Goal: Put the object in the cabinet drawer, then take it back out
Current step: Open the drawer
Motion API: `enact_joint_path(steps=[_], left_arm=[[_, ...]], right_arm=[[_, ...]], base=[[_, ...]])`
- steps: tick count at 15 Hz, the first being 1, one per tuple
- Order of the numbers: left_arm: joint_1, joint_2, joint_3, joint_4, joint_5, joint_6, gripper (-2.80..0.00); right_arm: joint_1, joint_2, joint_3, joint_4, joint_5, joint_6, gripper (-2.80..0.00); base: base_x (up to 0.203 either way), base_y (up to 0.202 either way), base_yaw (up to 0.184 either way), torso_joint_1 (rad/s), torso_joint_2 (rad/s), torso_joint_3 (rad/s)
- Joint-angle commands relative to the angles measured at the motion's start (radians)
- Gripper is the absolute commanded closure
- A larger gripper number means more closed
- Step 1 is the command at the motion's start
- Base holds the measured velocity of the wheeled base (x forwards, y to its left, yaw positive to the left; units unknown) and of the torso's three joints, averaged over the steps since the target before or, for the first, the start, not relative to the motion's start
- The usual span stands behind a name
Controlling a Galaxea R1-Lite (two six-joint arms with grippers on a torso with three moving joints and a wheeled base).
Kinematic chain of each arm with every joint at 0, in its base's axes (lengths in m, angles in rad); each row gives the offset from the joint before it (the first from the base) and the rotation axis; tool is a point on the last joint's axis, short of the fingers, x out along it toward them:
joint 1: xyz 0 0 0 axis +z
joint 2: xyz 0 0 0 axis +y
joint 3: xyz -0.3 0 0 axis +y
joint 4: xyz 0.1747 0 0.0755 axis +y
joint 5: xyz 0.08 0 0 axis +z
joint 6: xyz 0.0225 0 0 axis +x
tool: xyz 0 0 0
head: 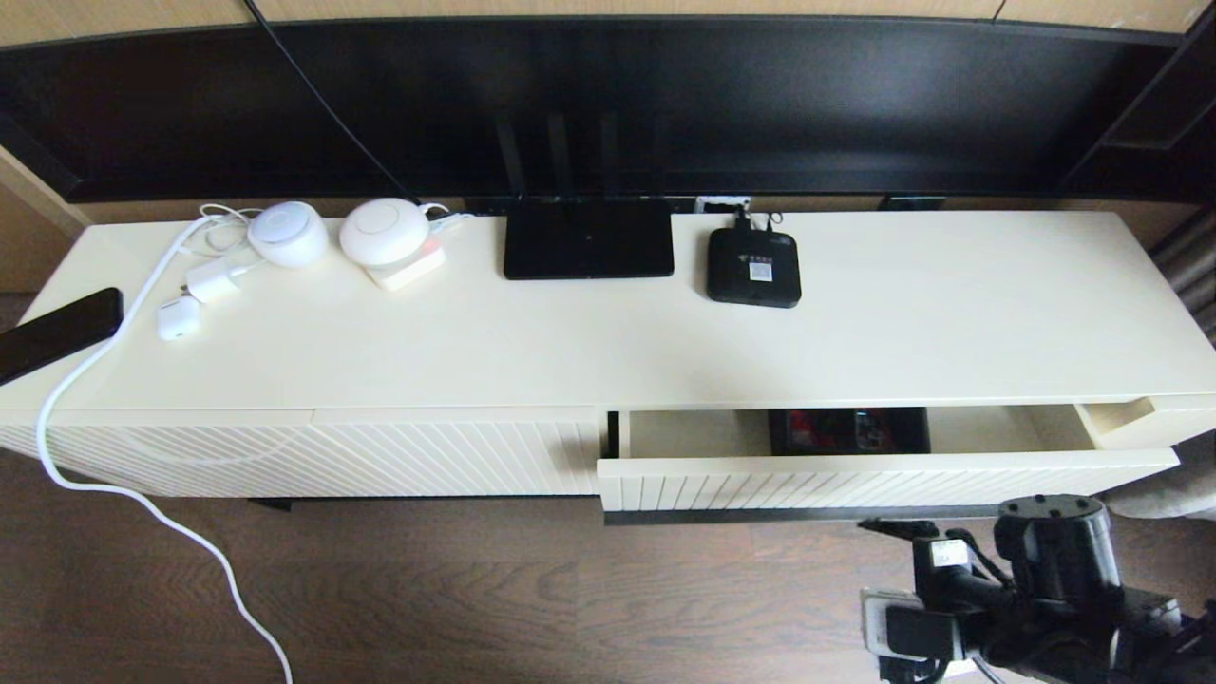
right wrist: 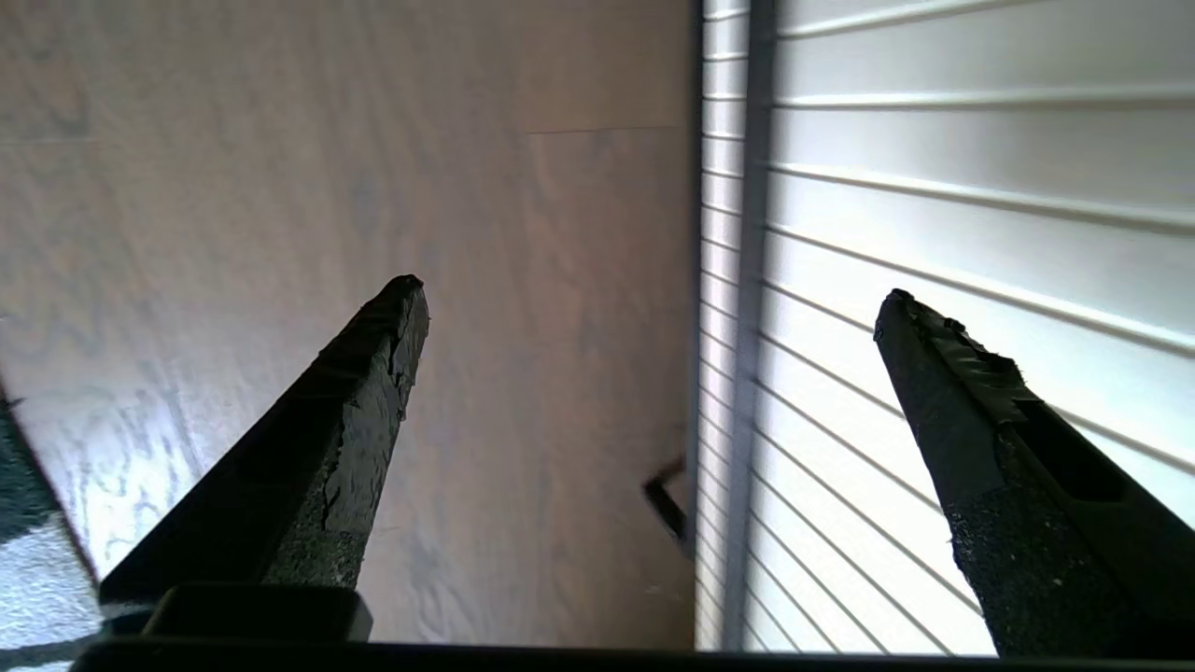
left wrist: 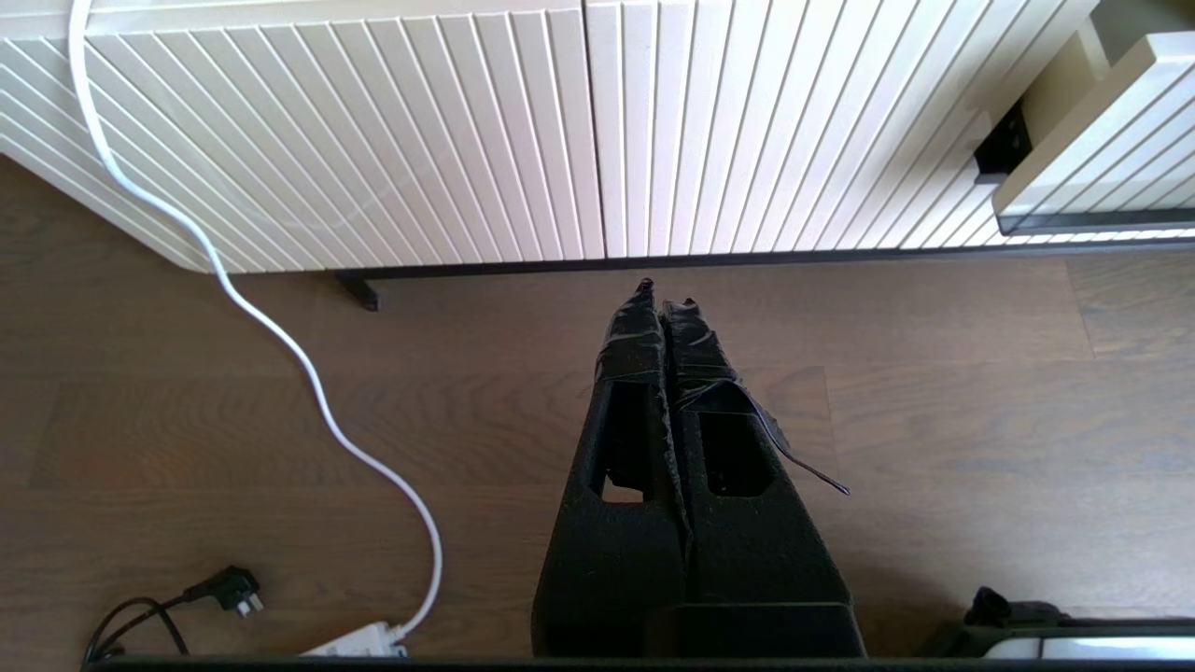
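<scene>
The cabinet drawer stands partly pulled out on the cabinet's right half, its dark bar handle running under the ribbed front. Inside it lies the black organizer box; only a strip with colourful packets shows under the cabinet top. My right gripper is open and holds nothing. It hovers low in front of the drawer front, with one finger toward the floor side and the other over the ribs. In the head view the right arm sits at the bottom right. My left gripper is shut and empty above the floor.
On the cabinet top sit a flat black router, a small black box with a white label, white round devices and chargers. A white cable trails to the floor. The handleless ribbed panel is left of the drawer.
</scene>
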Motion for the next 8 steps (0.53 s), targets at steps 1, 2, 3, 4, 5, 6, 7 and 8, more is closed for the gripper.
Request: enact_joint_path(steps=[1, 2, 3, 4, 5, 6, 7, 8], left_arm=[[0.000, 0.001, 0.000, -0.001, 0.000, 0.000, 0.00], [0.000, 0.002, 0.000, -0.001, 0.000, 0.000, 0.00], [0.000, 0.002, 0.000, 0.001, 0.000, 0.000, 0.00], [0.000, 0.002, 0.001, 0.000, 0.000, 0.000, 0.00], [0.000, 0.002, 0.000, -0.001, 0.000, 0.000, 0.00], [0.000, 0.002, 0.000, 0.001, 0.000, 0.000, 0.00], [0.000, 0.001, 0.000, 0.000, 0.000, 0.000, 0.00], [0.000, 0.002, 0.000, 0.000, 0.000, 0.000, 0.00]], right_arm=[[-0.008, -0.180, 0.007, 0.059, -0.002, -0.006, -2.80], [-0.014, -0.253, 0.007, 0.121, -0.002, -0.004, 0.00], [-0.022, -0.339, 0.006, 0.206, -0.002, -0.002, 0.00], [-0.033, -0.428, 0.001, 0.302, -0.002, 0.003, 0.00], [-0.044, -0.514, -0.007, 0.398, -0.002, 0.024, 0.00], [-0.054, -0.599, -0.025, 0.520, -0.002, 0.071, 0.00], [-0.061, -0.667, -0.058, 0.647, -0.003, 0.155, 0.00], [-0.066, -0.708, -0.108, 0.737, -0.004, 0.280, 0.00]], base=[[0.000, 0.000, 0.000, 0.000, 0.00, 0.000], [0.000, 0.000, 0.000, 0.000, 0.00, 0.000], [0.000, 0.000, 0.000, 0.000, 0.00, 0.000], [0.000, 0.000, 0.000, 0.000, 0.00, 0.000], [0.000, 0.000, 0.000, 0.000, 0.00, 0.000], [0.000, 0.000, 0.000, 0.000, 0.00, 0.000], [0.000, 0.000, 0.000, 0.000, 0.00, 0.000], [0.000, 0.000, 0.000, 0.000, 0.00, 0.000]])
